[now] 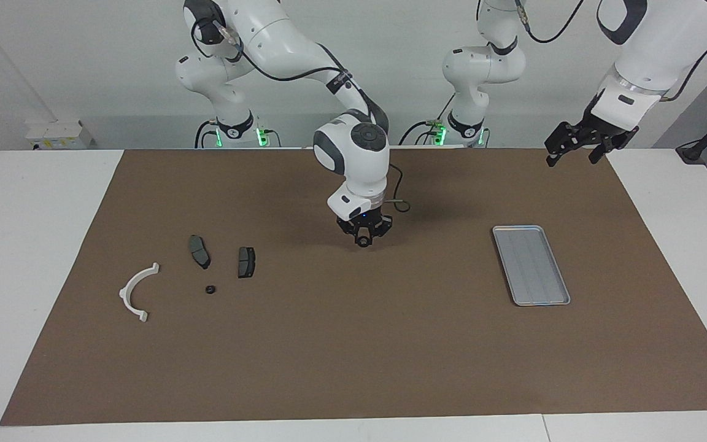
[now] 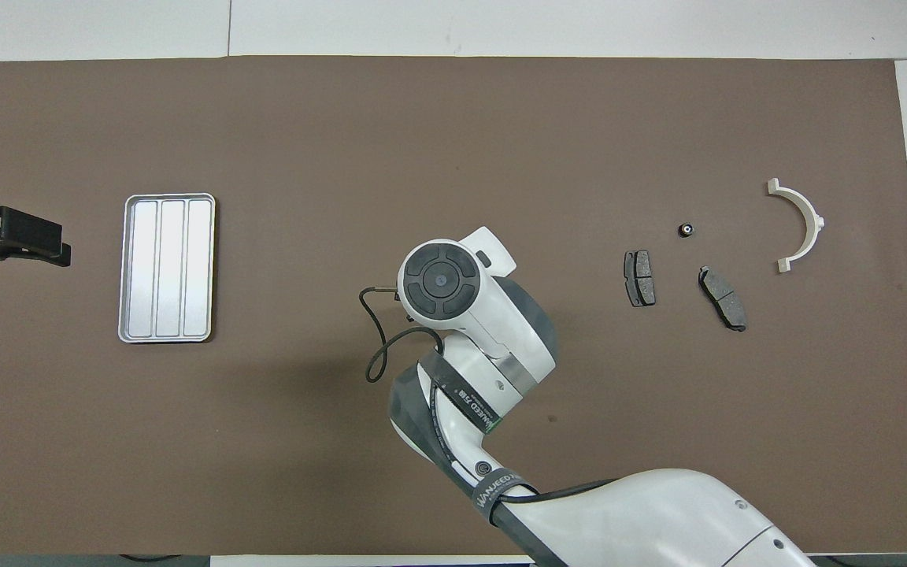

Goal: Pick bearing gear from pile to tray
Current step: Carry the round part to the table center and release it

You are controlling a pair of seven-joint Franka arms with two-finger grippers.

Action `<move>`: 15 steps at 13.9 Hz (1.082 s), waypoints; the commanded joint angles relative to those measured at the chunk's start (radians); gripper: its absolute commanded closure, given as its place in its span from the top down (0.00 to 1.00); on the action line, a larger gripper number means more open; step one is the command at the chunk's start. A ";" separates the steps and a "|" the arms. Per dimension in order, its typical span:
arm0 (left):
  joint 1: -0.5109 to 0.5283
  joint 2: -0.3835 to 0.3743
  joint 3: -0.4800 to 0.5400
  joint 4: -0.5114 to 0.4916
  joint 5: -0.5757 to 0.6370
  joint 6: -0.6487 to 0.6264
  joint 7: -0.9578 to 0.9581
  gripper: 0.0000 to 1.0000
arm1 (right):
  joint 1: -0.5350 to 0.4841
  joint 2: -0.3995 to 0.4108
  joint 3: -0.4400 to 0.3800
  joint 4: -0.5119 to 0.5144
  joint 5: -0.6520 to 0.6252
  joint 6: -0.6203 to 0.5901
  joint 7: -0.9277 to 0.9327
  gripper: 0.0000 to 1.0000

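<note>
Your right gripper [image 1: 363, 240], pinched on a small dark round part, hangs mid-desk in transit; next carry it over the tray [image 1: 531, 264] toward the left arm's end, where the left gripper [image 1: 574, 146] waits wide.

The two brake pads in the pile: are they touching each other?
Apart. In the overhead view, brown mat shows plainly between the one brake pad and the other brake pad; the facing view shows the same gap.

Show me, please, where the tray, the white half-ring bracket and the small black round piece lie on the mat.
tray [image 1: 531, 265]: facing view, on its ridged floor.
white half-ring bracket [image 1: 130, 285]: facing view, on the middle of its arc.
small black round piece [image 2: 686, 230]: overhead view, on its top face.
</note>
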 commanded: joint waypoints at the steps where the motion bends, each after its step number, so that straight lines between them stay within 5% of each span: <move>1: 0.006 -0.031 -0.007 -0.037 0.014 0.020 0.000 1.00 | -0.009 -0.012 0.004 -0.050 -0.001 0.053 -0.021 0.00; 15: 0.006 -0.037 -0.006 -0.049 0.014 0.005 0.000 1.00 | -0.026 -0.010 0.004 -0.096 -0.001 0.105 -0.061 0.00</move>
